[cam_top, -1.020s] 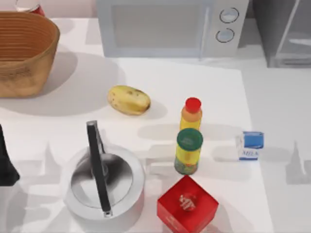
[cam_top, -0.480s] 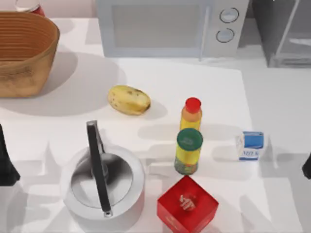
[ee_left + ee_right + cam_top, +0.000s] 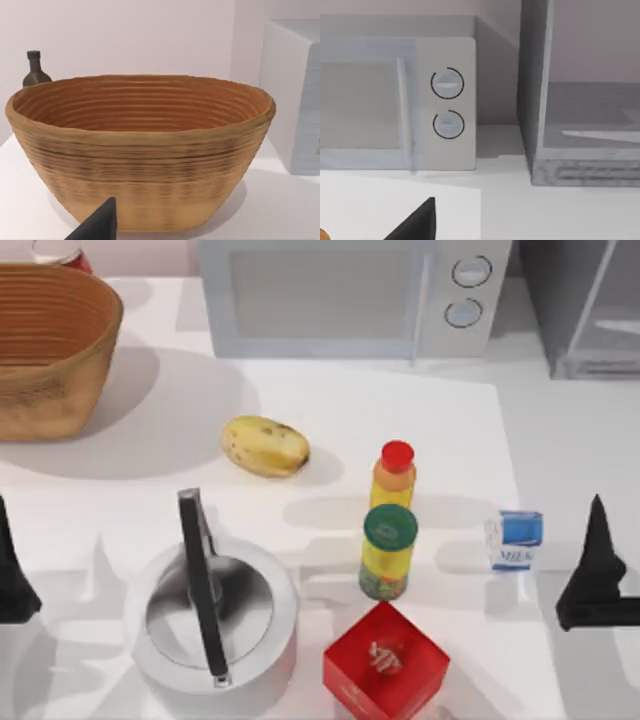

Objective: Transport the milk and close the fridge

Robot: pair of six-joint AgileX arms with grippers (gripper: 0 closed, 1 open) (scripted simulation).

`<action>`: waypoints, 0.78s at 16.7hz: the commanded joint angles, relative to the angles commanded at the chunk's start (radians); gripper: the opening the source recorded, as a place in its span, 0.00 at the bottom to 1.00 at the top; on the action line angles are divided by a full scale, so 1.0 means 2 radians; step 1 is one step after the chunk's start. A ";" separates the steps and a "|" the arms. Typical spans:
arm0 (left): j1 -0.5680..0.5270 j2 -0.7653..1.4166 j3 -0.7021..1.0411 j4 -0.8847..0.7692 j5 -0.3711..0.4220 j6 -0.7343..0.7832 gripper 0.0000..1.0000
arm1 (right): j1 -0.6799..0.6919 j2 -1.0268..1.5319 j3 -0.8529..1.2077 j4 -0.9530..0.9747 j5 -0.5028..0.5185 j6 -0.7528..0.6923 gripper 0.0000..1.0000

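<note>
The milk (image 3: 516, 539), a small white carton with a blue top, stands on the table right of the two bottles. My right gripper (image 3: 597, 565) hovers just to the right of the milk, a short gap away, holding nothing. The fridge (image 3: 590, 305) is the grey box at the far right corner; in the right wrist view the fridge (image 3: 585, 115) shows its grey inside, with the door's pale frame (image 3: 543, 75) swung aside. My left gripper (image 3: 8, 575) stays parked at the table's left edge.
A white microwave (image 3: 350, 295) stands at the back beside the fridge. A yellow red-capped bottle (image 3: 395, 475), a green-capped bottle (image 3: 388, 552) and a red cube box (image 3: 385, 660) stand left of the milk. Farther left are a kettle (image 3: 212, 612), a potato (image 3: 264, 446) and a wicker basket (image 3: 55, 345).
My right arm has come in from the right edge and moved left, toward the milk. The milk and the left arm have not moved.
</note>
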 joint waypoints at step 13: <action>0.000 0.000 0.000 0.000 0.000 0.000 1.00 | 0.007 0.157 0.027 0.117 0.009 0.040 1.00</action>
